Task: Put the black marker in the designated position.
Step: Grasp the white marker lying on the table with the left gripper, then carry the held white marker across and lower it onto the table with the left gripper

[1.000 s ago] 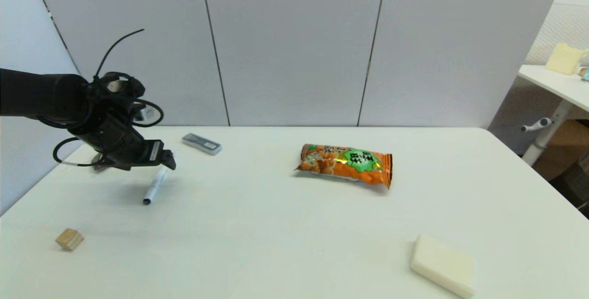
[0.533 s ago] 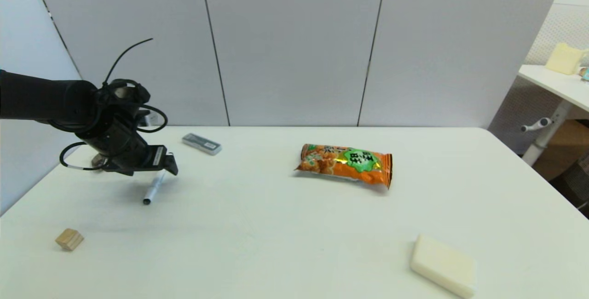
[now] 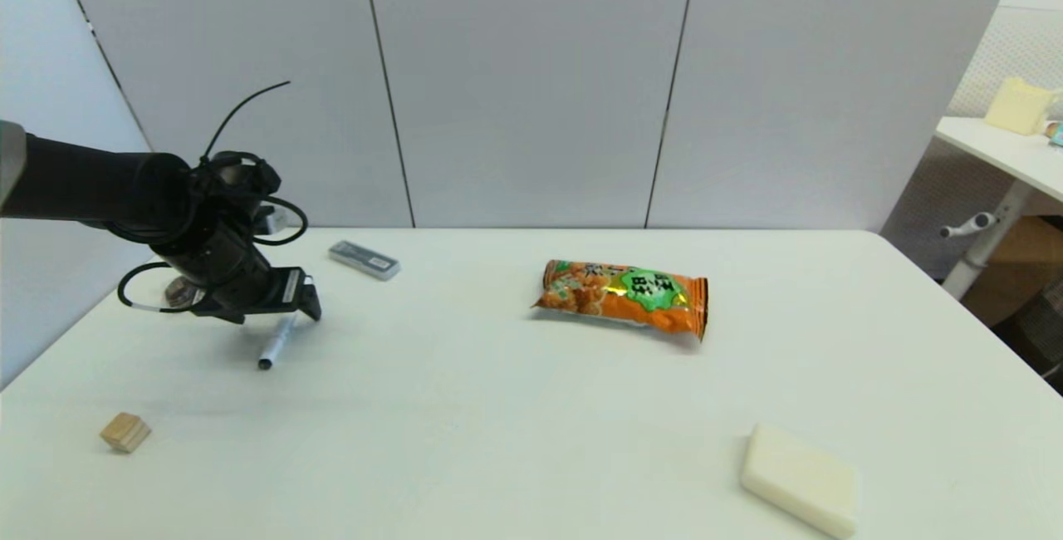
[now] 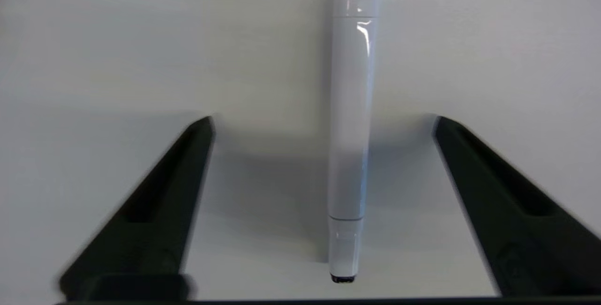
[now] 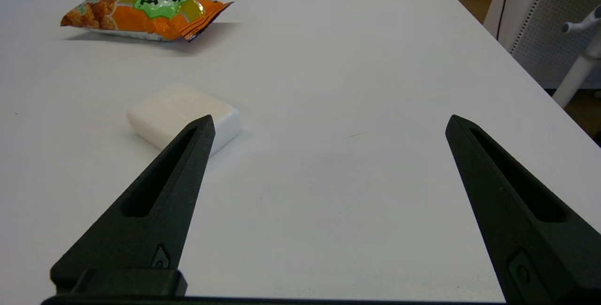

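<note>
The left gripper has been lowered over the black marker, which lies flat on the table at its left side. Jaws spread wide, straddling the barrel, nothing gripped; closing is judged next. The right gripper is parked, fingers apart.

Head view: far end of black marker hidden behind left hand; only near part w/ dark tip shows. Small dark thing on tabletop behind left arm, mostly covered, can't tell what it is. Label print on grey case too small to read. White block cut by bottom edge at its near corner. Right arm out of head view.

Left wrist view: marker runs off pic edge, one end unseen; left hand's fingers blurred, bases cut off.

Right wrist view: right hand fingers cut off at bases; one finger covers a corner of white block. Snack bag print unreadable.
</note>
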Controlling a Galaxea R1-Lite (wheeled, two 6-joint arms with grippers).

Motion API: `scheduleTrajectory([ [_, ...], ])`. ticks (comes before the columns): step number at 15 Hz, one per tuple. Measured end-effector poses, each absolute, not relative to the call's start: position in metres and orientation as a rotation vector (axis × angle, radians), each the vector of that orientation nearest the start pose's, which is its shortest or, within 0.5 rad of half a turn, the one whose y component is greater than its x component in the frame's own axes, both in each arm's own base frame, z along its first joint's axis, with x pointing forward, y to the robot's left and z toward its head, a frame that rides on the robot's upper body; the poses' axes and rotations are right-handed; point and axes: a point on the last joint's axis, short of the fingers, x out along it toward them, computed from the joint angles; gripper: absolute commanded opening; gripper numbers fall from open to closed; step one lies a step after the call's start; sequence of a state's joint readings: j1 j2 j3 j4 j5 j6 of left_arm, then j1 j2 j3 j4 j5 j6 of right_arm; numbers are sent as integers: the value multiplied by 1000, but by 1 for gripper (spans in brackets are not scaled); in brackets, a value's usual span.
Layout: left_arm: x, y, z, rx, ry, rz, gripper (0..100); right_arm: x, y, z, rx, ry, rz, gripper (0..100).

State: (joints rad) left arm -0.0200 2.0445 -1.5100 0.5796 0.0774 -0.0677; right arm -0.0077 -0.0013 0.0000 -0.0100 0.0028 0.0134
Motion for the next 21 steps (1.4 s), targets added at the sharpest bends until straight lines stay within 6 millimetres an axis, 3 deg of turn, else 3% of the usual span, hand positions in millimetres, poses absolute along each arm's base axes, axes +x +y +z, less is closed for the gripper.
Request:
scheduleTrajectory([
  [14, 381, -11, 141, -8, 1070, 47, 0, -23, 0, 77, 13, -12, -5, 100],
  [16, 381, -8, 151, -6, 1053, 35, 0, -23, 0, 77, 14, -12, -5, 100],
  [19, 374, 14, 189, 32, 987, 47, 0, -23, 0, 77, 14, -12, -4, 100],
  [21, 359, 37, 219, 84, 981, 72, 0, -23, 0, 76, 13, -11, -5, 100],
])
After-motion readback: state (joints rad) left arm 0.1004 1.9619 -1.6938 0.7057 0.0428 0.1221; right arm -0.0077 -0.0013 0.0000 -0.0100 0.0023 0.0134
